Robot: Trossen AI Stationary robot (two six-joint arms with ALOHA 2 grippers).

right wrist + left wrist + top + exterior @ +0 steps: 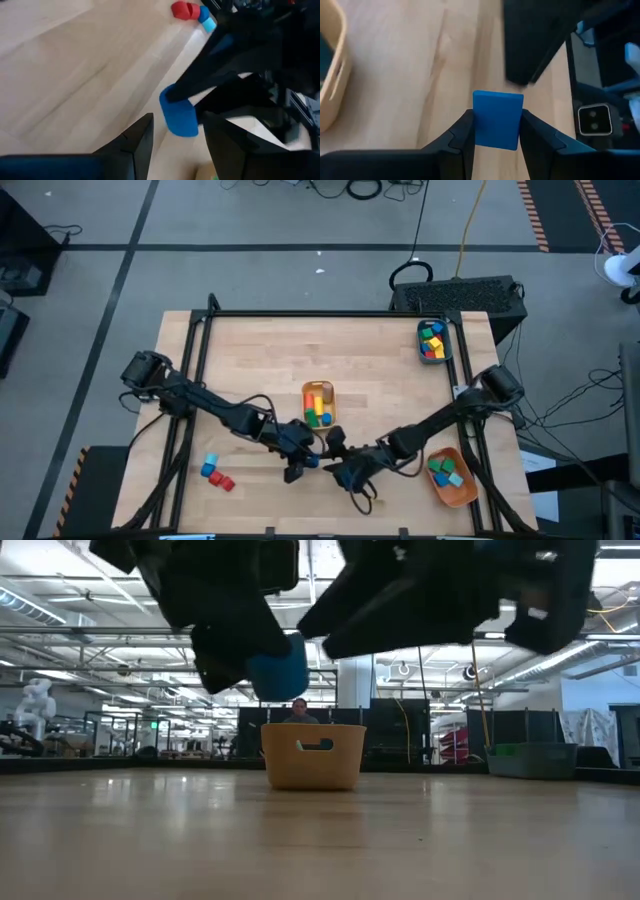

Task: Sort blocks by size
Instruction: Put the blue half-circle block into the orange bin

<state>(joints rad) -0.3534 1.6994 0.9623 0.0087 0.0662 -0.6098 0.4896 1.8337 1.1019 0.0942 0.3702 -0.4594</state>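
Note:
A blue block hangs above the table near its front edge, between the fingers of my left gripper; the low view shows the same blue block clear of the wood. My right gripper stands open just to its right, fingertips toward the block, touching nothing. Four loose blocks, one cyan, one blue and two red, lie on the table at the near left. My left gripper pinches the blue block by two opposite sides between its two fingers. The fingers slant down from the table's far left. The block is lifted clear of the table, and its far part sticks out past the fingertips.
A yellow bin with several blocks stands mid-table, just beyond both grippers. A teal bin with blocks stands at the far right corner, an orange bin with blocks at the near right. Bare wood lies between the bins.

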